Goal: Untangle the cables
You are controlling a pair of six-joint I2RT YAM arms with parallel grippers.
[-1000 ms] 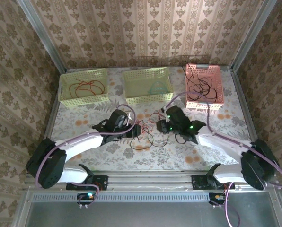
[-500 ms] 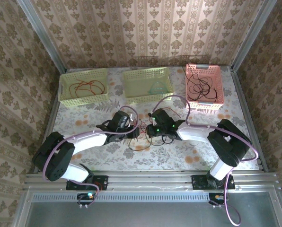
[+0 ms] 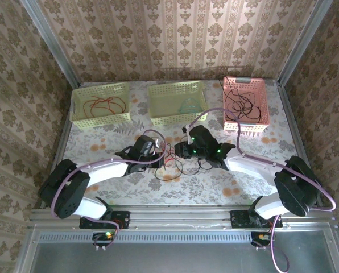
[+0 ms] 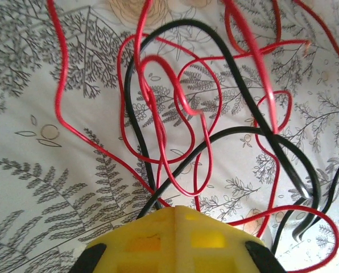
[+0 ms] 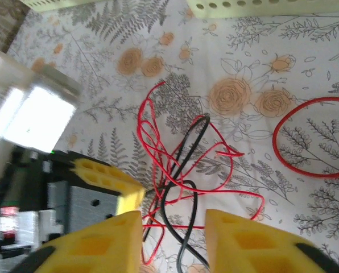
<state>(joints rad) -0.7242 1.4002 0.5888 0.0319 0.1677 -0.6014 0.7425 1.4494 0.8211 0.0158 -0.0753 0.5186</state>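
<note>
Plenty of bare table (image 3: 246,185) around the cables (image 3: 169,162), strung crosswise: left gripper (image 4: 175,216) pinched shut on them, right gripper (image 5: 174,222) parted astride.

Left arm (image 3: 101,169): base at the near left corner, forearm lying low across the table toward centre. Left gripper (image 4: 175,215): yellow fingers (image 4: 141,242) pressed together with a single seam between them, closed over the cables (image 4: 151,98) that run in under the tips.

Right arm (image 3: 255,166): reaches in low from the near right, wrist pointing left. Right gripper (image 5: 173,222): jaws apart, clear gap.

The grippers face each other at mid-table, near; contact unclear.
</note>
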